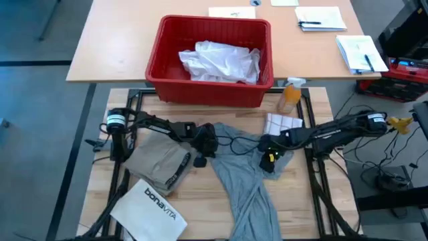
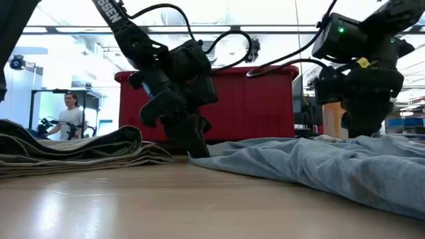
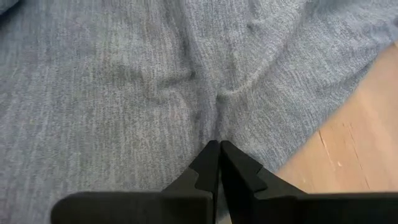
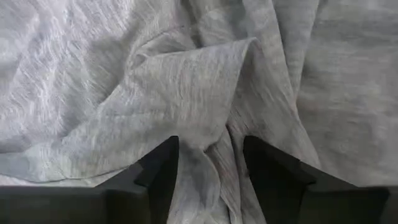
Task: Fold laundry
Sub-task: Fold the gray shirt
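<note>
Left gripper [image 3: 219, 152] pinched on the grey T-shirt [image 1: 244, 177] — anchoring one edge, I'd judge. Right gripper [image 4: 208, 163] spread over its folds — poised to grab.

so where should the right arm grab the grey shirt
Probably the raised fold at the grey shirt's upper right edge, coming straight down from above. The right gripper hangs open over that ridge, a crease standing proud enough to pinch. The left gripper is shut on the opposite upper edge.

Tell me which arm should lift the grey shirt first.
Left, probably. The left gripper is already pinched shut on the grey T-shirt, while the right gripper sits open over a fold.
</note>
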Tool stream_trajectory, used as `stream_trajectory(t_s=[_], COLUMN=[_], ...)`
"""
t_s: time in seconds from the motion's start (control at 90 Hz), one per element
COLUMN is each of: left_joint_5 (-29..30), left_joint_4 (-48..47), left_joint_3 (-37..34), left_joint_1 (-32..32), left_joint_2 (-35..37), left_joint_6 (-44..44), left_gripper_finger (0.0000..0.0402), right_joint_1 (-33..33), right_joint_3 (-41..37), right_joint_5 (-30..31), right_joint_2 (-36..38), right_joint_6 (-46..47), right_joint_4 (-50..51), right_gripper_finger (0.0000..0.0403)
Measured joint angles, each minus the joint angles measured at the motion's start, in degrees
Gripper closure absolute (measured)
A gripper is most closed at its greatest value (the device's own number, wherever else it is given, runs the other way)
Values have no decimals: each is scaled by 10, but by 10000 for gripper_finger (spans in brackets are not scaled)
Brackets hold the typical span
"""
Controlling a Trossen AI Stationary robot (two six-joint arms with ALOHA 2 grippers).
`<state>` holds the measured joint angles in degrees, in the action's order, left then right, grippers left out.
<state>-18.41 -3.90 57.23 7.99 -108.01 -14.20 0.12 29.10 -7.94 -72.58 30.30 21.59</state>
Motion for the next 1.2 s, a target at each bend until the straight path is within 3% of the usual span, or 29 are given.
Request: stream_trajectory(t_s=[0.167, 0.322, 0.689, 0.978, 1.2], left_joint_5=[0, -1, -2, -1, 0], left_joint_4=[0, 0, 6, 9, 14], left_joint_3=[0, 0, 0, 0, 0], left_joint_1=[0, 0, 0, 0, 0], left_joint_2=[0, 0, 0, 0, 0], left_joint_6=[2, 6, 13, 12, 12], left_gripper_finger=[402, 402, 402, 402, 402], right_joint_1=[0, 0, 43, 115, 160], right_joint_3=[-1, -4, 25, 25, 25], right_joint_5=[-15, -105, -84, -85, -85], right_joint_2=[-3, 0, 133, 248, 268], right_joint_6=[-16, -15, 103, 240, 278], right_joint_4=[9, 12, 205, 217, 217], right_gripper_finger=[310, 393, 402, 403, 403])
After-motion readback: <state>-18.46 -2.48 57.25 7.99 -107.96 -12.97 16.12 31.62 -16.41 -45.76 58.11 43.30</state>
